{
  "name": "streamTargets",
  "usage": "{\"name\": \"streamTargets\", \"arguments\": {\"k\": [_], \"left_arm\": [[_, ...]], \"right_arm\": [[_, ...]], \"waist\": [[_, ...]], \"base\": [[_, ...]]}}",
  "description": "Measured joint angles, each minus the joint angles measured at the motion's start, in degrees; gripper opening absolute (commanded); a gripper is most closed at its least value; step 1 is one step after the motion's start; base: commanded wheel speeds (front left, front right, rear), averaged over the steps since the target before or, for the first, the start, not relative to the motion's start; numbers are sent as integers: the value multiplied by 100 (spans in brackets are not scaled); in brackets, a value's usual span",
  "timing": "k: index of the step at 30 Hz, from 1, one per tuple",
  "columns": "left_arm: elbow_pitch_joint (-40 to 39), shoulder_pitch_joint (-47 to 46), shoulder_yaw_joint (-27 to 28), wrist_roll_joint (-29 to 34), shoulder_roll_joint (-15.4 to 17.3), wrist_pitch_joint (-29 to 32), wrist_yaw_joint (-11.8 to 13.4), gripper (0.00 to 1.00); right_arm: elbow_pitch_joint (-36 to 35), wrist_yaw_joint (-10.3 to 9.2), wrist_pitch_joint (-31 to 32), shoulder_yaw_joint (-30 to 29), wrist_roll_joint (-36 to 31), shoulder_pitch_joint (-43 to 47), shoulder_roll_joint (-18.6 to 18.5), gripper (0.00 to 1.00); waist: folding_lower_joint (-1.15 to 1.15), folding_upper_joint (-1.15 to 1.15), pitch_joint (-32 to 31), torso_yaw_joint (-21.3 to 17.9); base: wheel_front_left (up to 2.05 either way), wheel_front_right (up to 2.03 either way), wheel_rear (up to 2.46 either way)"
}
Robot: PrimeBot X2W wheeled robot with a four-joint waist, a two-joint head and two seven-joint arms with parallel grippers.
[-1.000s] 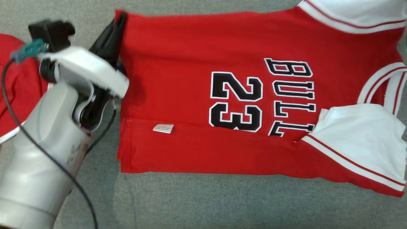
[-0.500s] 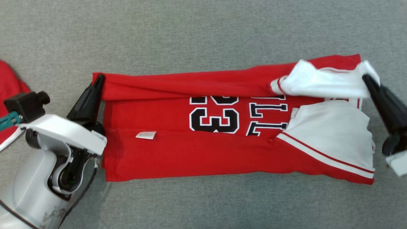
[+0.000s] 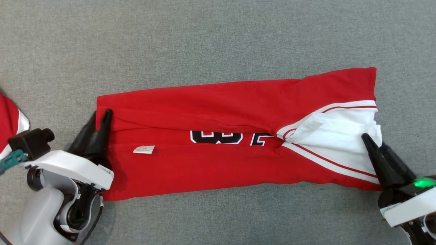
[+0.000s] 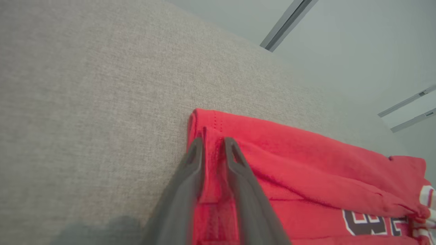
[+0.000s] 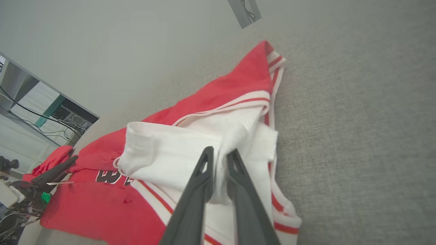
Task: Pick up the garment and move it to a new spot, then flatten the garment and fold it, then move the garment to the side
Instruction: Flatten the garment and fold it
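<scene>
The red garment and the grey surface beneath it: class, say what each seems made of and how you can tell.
The garment looks like soft matte knit jersey: it folds limply, with a stitched hem and printed numerals. The surface seems a matte woven textile, perhaps upholstery or short carpet: fine flecked weave shows.

The garment (image 3: 221,166) lies lengthwise across the bench (image 3: 218,34), with the left gripper (image 3: 101,114) at its left end, the right gripper (image 3: 374,140) at its right end, and a second garment (image 3: 12,117) far left.
</scene>
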Motion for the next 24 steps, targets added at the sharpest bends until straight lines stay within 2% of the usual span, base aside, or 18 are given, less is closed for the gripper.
{"name": "streamTargets", "arguments": {"k": [5, 9, 12, 15, 18, 24], "left_arm": [[-3, 62, 59, 446, -74, -521, 342, 100], [-245, 108, 236, 882, -271, -713, 575, 100], [-459, 174, 449, 1354, -386, -743, 738, 100], [-833, 239, 788, 1991, -570, -756, 854, 100], [-1109, 458, 1079, 2514, -804, -758, 884, 100], [-1334, 914, 1437, 3365, -1117, -759, 679, 100]], "right_arm": [[365, -1, -12, -561, -926, -137, 370, 100], [360, 0, -34, -1391, -1897, -183, 954, 100], [279, 0, -33, -1819, -2591, -182, 1339, 100], [255, 0, -34, -2054, -3125, -181, 1570, 100], [287, 0, 7, -2174, -3529, -180, 1729, 100], [453, 0, 127, -2364, -4064, -43, 2022, 100]], "waist": [[0, 0, -109, -7], [-1, 0, -256, 27], [0, 0, -387, 61], [0, 0, -531, 108], [0, 0, -681, 163], [0, 0, -966, 297]], "base": [[0, 0, 0], [0, 0, 0], [0, 0, 0], [0, 0, 0], [0, 0, 0], [0, 0, 0]]}}
